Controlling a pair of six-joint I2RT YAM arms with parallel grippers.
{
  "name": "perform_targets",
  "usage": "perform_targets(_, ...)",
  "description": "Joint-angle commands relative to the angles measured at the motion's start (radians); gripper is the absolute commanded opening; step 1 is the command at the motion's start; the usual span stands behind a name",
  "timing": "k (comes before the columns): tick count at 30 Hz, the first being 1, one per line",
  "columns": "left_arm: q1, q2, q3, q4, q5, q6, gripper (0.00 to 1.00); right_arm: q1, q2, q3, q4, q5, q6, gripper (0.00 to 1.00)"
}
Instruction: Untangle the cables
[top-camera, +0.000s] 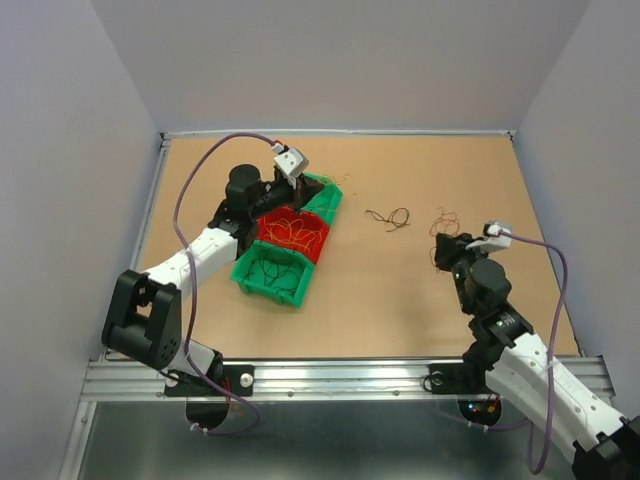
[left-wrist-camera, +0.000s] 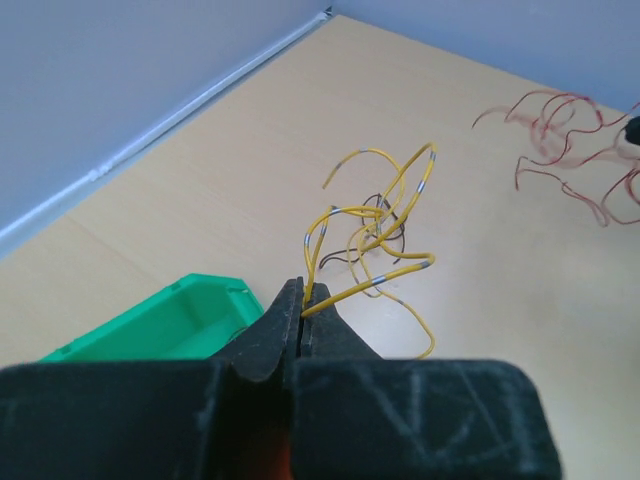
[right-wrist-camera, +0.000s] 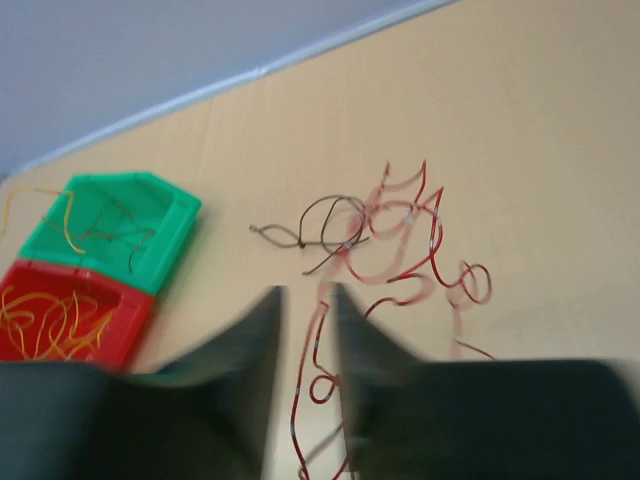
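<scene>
Left gripper (left-wrist-camera: 303, 310): pressed together, pinching the near ends of a bundle of yellow cables (left-wrist-camera: 375, 235). The bundle is lifted clear of the worktop (top-camera: 450, 310) and splays forward and upward from the fingertips. One dark strand is seen threaded through the yellow loops. A green bin (left-wrist-camera: 150, 330) sits just below and to the left of the fingertips.

Right gripper (right-wrist-camera: 305, 300): jaws slightly parted. A red strand runs through the gap along the finger axis, but it is not seen to be pinched. The frame is blurred here.

The red cables (right-wrist-camera: 410, 250) lie loose on the worktop directly ahead of the right gripper, their tangle spreading to the right of its axis. A single dark cable (right-wrist-camera: 330, 222) lies just beyond them to the left, touching or crossing the red tangle at one edge. Which it is cannot be told.

The red bin (right-wrist-camera: 100, 283) is seen to hold orange-yellow strands.

Judgement: the red tangle is far nearer the right arm, while the left arm is occupied. The next move is judged to turn on the strand in the gap, which lies lengthwise. Closing there and drawing back toward the base should pull it along its own length, out of the tangle.

Risk: the dark cable may be dragged along.
</scene>
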Motion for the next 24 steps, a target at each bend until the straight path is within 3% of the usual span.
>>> perform_targets(1, -0.004, -0.098, 0.033, -0.166, 0.027, 0.204, 0.00, 0.000, 0.128, 0.113, 0.056, -0.196, -0.064, 0.51)
perform_targets(5, -0.004, -0.176, 0.016, -0.273, -0.016, 0.345, 0.00, 0.000, 0.241, 0.147, 0.067, -0.258, -0.081, 0.78)
perform_targets(7, -0.004, -0.195, 0.008, -0.346, -0.044, 0.399, 0.00, 0.000, 0.277, 0.153, 0.074, -0.261, -0.086, 0.82)
perform_targets(12, -0.004, -0.205, -0.041, -0.492, -0.212, 0.545, 0.00, 0.000, 0.286, 0.152, 0.090, -0.262, -0.086, 0.84)
perform_targets(16, -0.002, -0.187, -0.104, -0.480, -0.332, 0.620, 0.00, 0.000, 0.261, 0.141, 0.103, -0.278, -0.086, 0.84)
perform_targets(21, -0.004, -0.056, -0.139, -0.492, -0.380, 0.780, 0.00, 0.000, 0.231, 0.129, 0.111, -0.299, -0.086, 0.84)
perform_targets(24, -0.002, 0.082, -0.041, -0.605, -0.419, 0.832, 0.06, 0.000, 0.228, 0.126, 0.116, -0.307, -0.081, 0.84)
